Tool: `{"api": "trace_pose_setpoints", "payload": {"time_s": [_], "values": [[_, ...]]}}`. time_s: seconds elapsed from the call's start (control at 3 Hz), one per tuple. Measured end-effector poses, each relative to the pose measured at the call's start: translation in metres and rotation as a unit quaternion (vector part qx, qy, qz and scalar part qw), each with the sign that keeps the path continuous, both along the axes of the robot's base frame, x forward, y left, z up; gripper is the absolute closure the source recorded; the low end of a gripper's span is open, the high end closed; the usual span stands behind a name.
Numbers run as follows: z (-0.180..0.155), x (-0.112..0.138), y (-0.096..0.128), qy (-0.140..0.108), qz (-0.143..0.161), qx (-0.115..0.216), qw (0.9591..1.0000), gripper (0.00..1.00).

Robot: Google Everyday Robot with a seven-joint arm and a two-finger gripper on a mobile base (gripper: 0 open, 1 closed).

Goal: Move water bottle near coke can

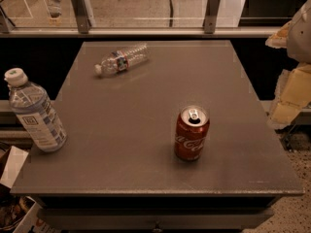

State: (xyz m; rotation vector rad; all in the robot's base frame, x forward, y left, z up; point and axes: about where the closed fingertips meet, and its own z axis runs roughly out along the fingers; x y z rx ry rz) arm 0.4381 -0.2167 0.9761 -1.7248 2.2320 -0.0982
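Note:
The water bottle [121,59] is small, clear and ribbed, and lies on its side near the back edge of the grey table [146,110], just left of centre, with its white cap pointing left. The red coke can [191,133] stands upright right of the table's middle, toward the front, well apart from the bottle. My gripper [289,93] shows as off-white and yellowish parts at the right edge of the view, beside the table's right side and away from both objects.
A larger, fatter bottle [36,113] with a blue-white label stands at the table's left edge. A glass railing with metal posts [212,6] runs behind the table. Boxes and clutter [12,198] sit on the floor at the lower left.

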Motion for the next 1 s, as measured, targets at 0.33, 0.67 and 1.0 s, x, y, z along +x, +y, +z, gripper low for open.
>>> {"api": "trace_pose_setpoints", "payload": {"time_s": [0.33,0.67,1.0], "values": [[0.0,0.0,0.0,0.0,0.0,0.0,1.0,0.0],[-0.004,0.008,0.005,-0.011,0.013,0.008,0.9998,0.0],[-0.025,0.028,0.022,-0.019,0.048,0.042,0.9978,0.0]]}}
